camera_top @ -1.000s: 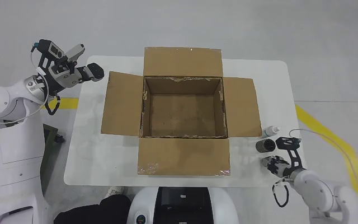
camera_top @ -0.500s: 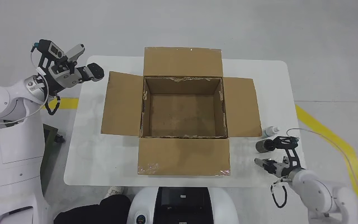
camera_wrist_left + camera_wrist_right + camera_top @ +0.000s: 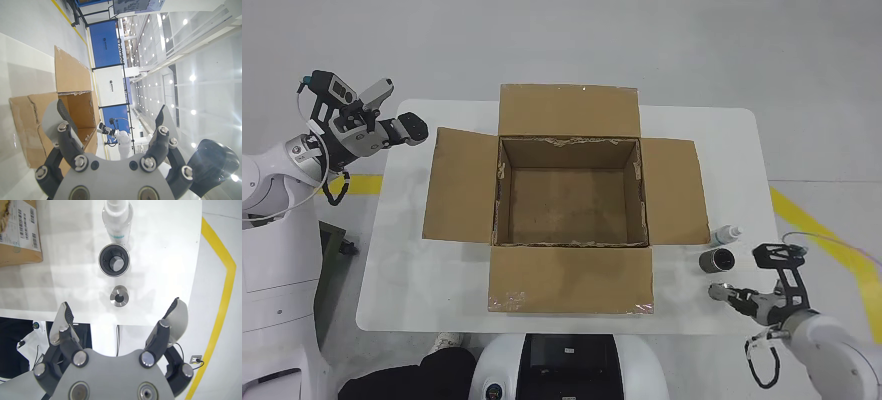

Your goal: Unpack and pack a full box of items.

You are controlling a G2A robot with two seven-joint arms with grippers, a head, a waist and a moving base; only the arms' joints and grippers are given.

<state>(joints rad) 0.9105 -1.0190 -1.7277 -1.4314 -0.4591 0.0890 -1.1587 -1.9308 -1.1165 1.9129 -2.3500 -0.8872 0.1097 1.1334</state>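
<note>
Box (image 3: 572, 278): opening upward, four flaps folded out, long axis across the table (image 3: 402, 290); you find it well apart from both finger pairs.
Metal collet (image 3: 119, 296): on end, bore upward, just ahead of the right gripper (image 3: 121, 304) fingertips, centred on their gap, not touched.
Black cylinder (image 3: 114, 260), white bottle (image 3: 117, 220): upright, in line beyond the collet.
Right fingers: spread wide, holding nothing.
Left gripper (image 3: 111, 106): fingers spread wide, holding nothing.

We see a white table (image 3: 722, 130) on a pale grey floor (image 3: 802, 60) marked with a yellow line (image 3: 217, 238), and a small floor outlet (image 3: 196, 359) with a cable plugged into it. Far behind, blue perforated panels (image 3: 103, 51) flank a white panel (image 3: 111, 87) under rows of round ceiling lights (image 3: 192, 77)
</note>
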